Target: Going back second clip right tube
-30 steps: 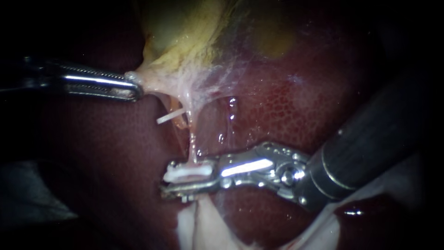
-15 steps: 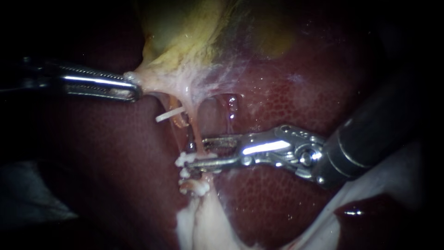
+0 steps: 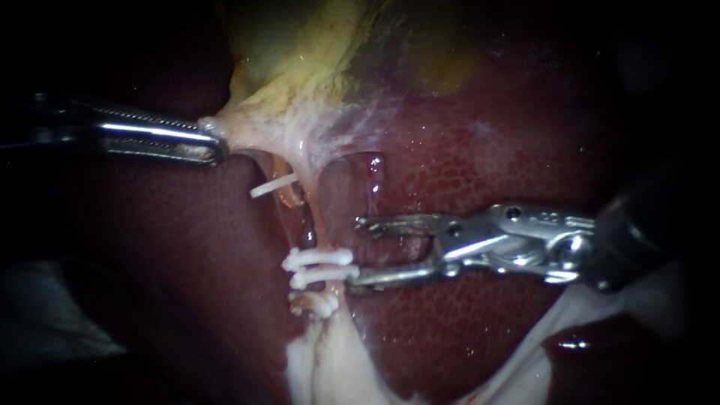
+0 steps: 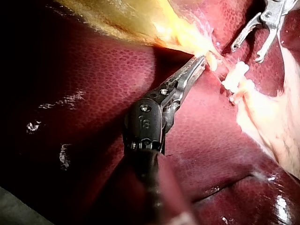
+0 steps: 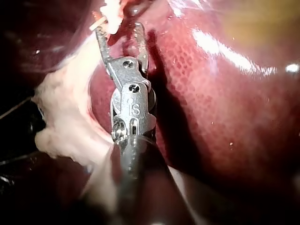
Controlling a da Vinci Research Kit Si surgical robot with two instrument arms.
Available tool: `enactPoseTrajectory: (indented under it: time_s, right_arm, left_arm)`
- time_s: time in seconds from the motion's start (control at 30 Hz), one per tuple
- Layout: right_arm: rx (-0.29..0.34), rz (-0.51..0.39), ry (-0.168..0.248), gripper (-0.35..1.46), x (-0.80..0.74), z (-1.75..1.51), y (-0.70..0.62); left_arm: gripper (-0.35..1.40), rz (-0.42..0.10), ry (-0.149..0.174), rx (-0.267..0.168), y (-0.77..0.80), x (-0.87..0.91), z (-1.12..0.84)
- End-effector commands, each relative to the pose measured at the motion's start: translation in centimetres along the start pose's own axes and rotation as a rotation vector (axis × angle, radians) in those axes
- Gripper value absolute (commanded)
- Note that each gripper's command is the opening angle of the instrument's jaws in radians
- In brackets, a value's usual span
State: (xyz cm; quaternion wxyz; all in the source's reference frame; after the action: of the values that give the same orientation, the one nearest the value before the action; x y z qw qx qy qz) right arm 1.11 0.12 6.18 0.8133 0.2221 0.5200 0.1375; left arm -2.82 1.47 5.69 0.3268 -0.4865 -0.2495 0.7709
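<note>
- Endoscope view: thin pale-pink right tube [image 3: 318,219] stretches taut from the yellow-green gallbladder [image 3: 300,67] across the mottled dark-red liver [image 3: 495,150]. The slender steel left instrument [image 3: 214,148], jaws clenched on pale tissue [image 3: 247,135] at the tube's gallbladder end, supplies that tension. The steel right instrument [image 3: 357,253] lies just beside the tube, jaws spread and empty. Its lower jaw is almost at the ends of the white plastic clips [image 3: 319,259].
- Risk, as I judge it: drawing back crookedly could hook that lower jaw on a clip, shifting it or tearing the tube. A harder pull from the left instrument could do likewise.
- Count there: two instruments and two clean clips stacked on the tube. A duller whitish lump [image 3: 315,304] just beyond them may be a third. One thin white sliver [image 3: 271,185] sits on the neighbouring tube.
- Left wrist view: the left instrument [image 4: 199,63] grips pale tissue near the tube. Ahead of it the clips [image 4: 236,75] show as one white cluster, uncountable, with the right instrument's [image 4: 245,54] parted jaws beyond them.
- Right wrist view: the right instrument [image 5: 119,31] gapes, nothing held. One jaw tip sits just beside whitish material [image 5: 111,11] at the tube, so snagging is the worry here too. One instrument shows.
</note>
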Motion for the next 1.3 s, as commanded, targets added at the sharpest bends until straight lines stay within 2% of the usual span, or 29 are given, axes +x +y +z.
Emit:
enactPoseTrajectory:
  time_s: [0.03, 0.13, 0.37, 0.6, 0.77, 0.83, 0.9, 1.03, 1.3]
  right_arm:
    - [-0.006, -0.045, -0.046, 0.5, 0.03, -0.1, -0.04]
    - [-0.022, -0.085, -0.099, 0.5, 0.12, -0.32, -0.09]
    - [-0.019, -0.139, -0.103, 0.5, 0.25, -0.76, -0.05]
    - [-0.019, -0.14, -0.088, 0.5, 0.26, -0.85, -0.02]
    - [-0.019, -0.137, -0.07, 0.5, 0.28, -0.86, 0.0]
    - [-0.013, -0.133, -0.048, 0.5, 0.29, -0.87, 0.01]
    - [-0.008, -0.13, -0.032, 0.5, 0.31, -0.9, 0.03]
    - [0.002, -0.128, -0.028, 0.5, 0.33, -0.94, 0.04]
    - [0.009, -0.128, -0.027, 0.5, 0.33, -0.96, 0.03]
  left_arm:
    - [-0.35, 0.0, 0.0, 0.0, -0.01, 0.0, 0.0]
    - [-0.35, 0.0, 0.0, -0.001, -0.01, 0.0, 0.0]
    - [-0.35, 0.002, 0.0, -0.001, -0.03, -0.02, 0.01]
    - [-0.35, 0.006, 0.0, 0.004, -0.11, -0.1, 0.09]
    - [-0.35, 0.023, 0.002, 0.001, -0.19, -0.28, 0.34]
    - [-0.35, 0.021, -0.006, -0.003, -0.24, -0.34, 0.47]
    - [-0.35, 0.018, -0.009, -0.004, -0.29, -0.38, 0.56]
    - [-0.35, 0.009, -0.014, -0.009, -0.35, -0.42, 0.72]
    - [-0.35, 0.011, -0.017, -0.011, -0.36, -0.43, 0.75]
